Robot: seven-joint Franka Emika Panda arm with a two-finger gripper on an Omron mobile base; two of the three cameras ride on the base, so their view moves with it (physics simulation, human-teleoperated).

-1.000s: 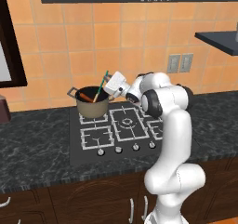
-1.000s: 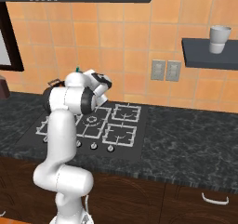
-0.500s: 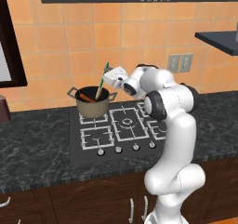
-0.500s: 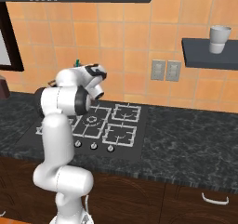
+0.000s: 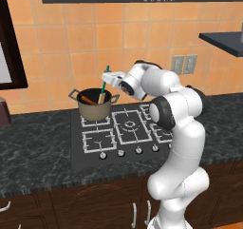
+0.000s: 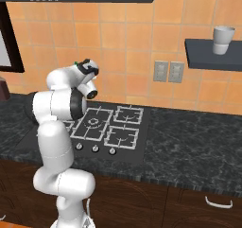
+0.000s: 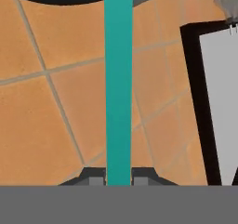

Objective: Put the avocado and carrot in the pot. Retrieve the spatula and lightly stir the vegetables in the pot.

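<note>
The gripper (image 5: 106, 76) is up above the pot (image 5: 94, 104), and its fingers (image 7: 96, 177) are closed tight on the spatula (image 5: 103, 89). In the hand view the thin teal handle (image 7: 118, 83) comes up right between the two dark fingers, one on each side, both touching it. The handle goes straight away from them to the far edge of that view.

In the left base view the spatula hangs down from the gripper, tilted a little. Its top end sticks up past the gripper. Its flat tan head (image 5: 101, 98) sits low, just inside the dark rim of the pot. So the fingers hold the handle high up, and the head is below them in the pot.

The pot stands on the back left burner of the stove (image 5: 121, 133), which is set in the dark speckled worktop (image 5: 38, 147). The carrot (image 5: 87, 100) lies in the pot, slanted, just left of the spatula head. I cannot tell if they touch. I cannot make out the avocado.

In the right base view the white arm (image 6: 56, 104) bends over the left side of the stove (image 6: 106, 127) and hides the pot. A bit of teal shows at the top of the hand.

Behind it all is an orange tiled wall (image 5: 71, 38). A cup (image 6: 223, 39) stands on a dark shelf (image 6: 212, 54) far to the right.
</note>
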